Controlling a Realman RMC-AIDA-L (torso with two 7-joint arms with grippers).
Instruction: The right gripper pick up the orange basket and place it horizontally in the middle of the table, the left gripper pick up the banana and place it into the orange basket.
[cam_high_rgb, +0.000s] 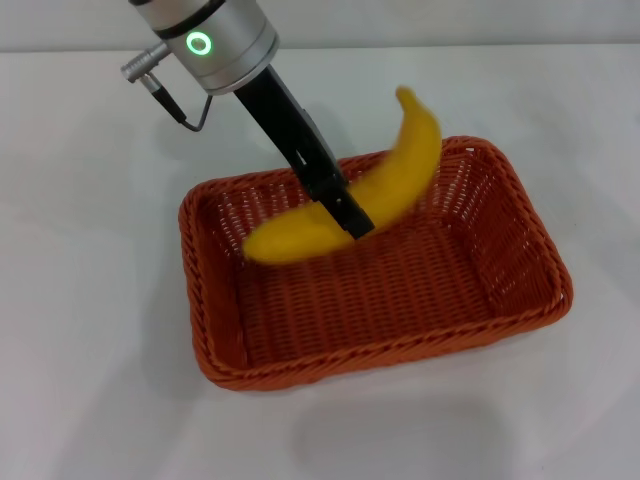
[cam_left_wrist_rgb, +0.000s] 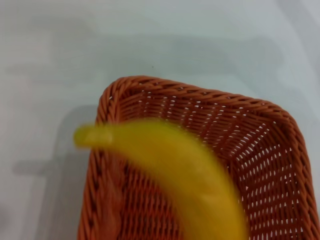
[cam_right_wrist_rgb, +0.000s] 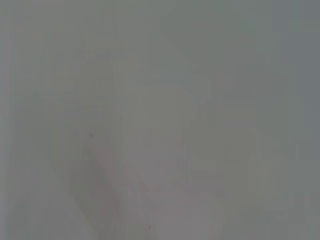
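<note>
Banana (cam_left_wrist_rgb: 185, 175) gripped in left pincer (cam_high_rgb: 352, 218), hanging above basket (cam_high_rgb: 520, 200) on table (cam_high_rgb: 90, 300); just needs dropping in, basket part looks done.

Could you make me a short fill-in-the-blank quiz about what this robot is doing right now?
1. The left gripper holds a yellow ____.
2. The banana hangs over the orange ____.
3. The orange basket sits on a ____ table.

Missing words: banana; basket; white.
</note>
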